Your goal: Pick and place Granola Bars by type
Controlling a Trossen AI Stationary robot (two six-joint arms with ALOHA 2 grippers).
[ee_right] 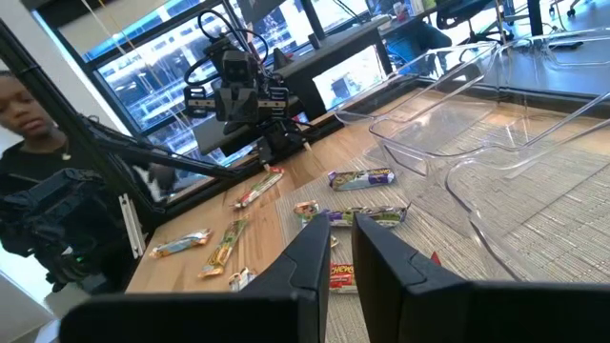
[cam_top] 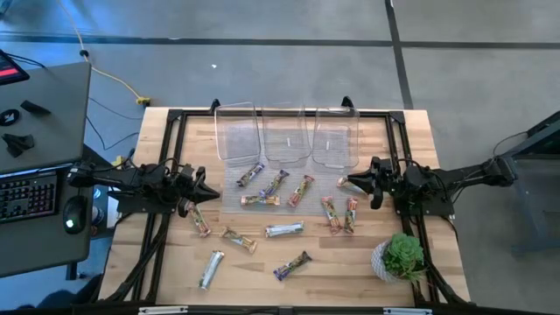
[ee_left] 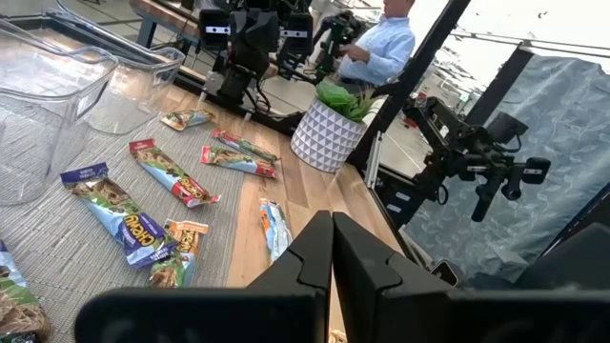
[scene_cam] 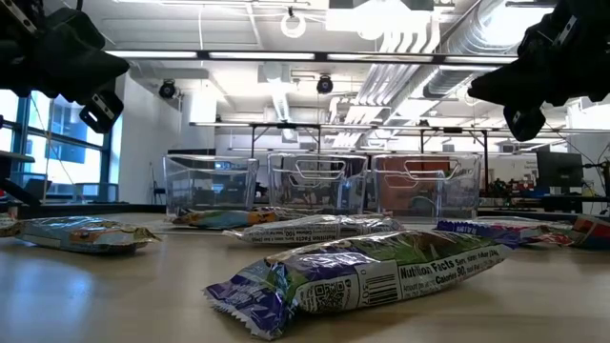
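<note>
Foil-wrapped Granola Bars lie scattered mid-table before three clear bins, most nearly lengthwise toward them; left gripper and right gripper, both shut and empty, flank them, right nearer.

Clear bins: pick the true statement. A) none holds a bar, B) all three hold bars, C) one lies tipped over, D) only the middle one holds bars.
A: in the high view all three bins stand empty, and the bars lie on the table.
</note>
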